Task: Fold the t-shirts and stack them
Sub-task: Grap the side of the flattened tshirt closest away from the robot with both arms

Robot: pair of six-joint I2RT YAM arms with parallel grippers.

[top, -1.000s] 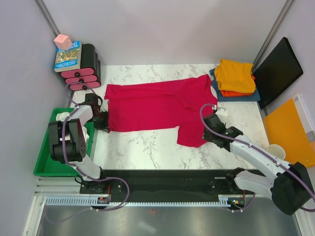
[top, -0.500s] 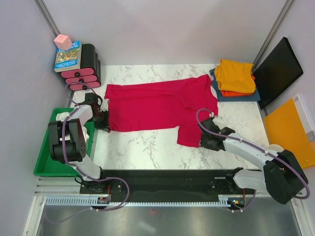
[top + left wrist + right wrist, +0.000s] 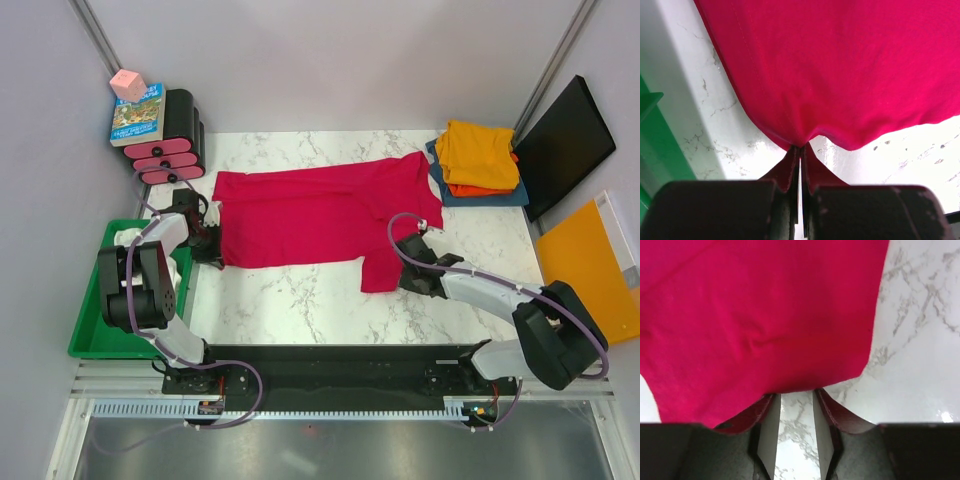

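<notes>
A crimson-red t-shirt [image 3: 310, 215] lies spread flat on the marble table [image 3: 290, 300]. My left gripper [image 3: 207, 252] is shut on its near left corner; in the left wrist view the cloth [image 3: 840, 75] is pinched between the closed fingers [image 3: 800, 152]. My right gripper [image 3: 406, 272] is open at the near right sleeve [image 3: 385, 270]; in the right wrist view the sleeve hem [image 3: 765, 340] lies across the fingertips with bare marble between them [image 3: 796, 396]. Folded yellow-orange [image 3: 478, 150], orange [image 3: 482, 190] and blue [image 3: 447, 190] shirts are stacked at the back right. The white shirt is in the green bin.
A green bin [image 3: 90, 335] stands left of the table. Pink-and-black stacked cases [image 3: 175, 140] with a book [image 3: 137, 115] and pink cube are at the back left. A black panel [image 3: 565, 145] and a flat orange board [image 3: 590, 265] are on the right.
My right gripper has moved left along the table up to the sleeve's edge. The left gripper and the shirt have not moved.
</notes>
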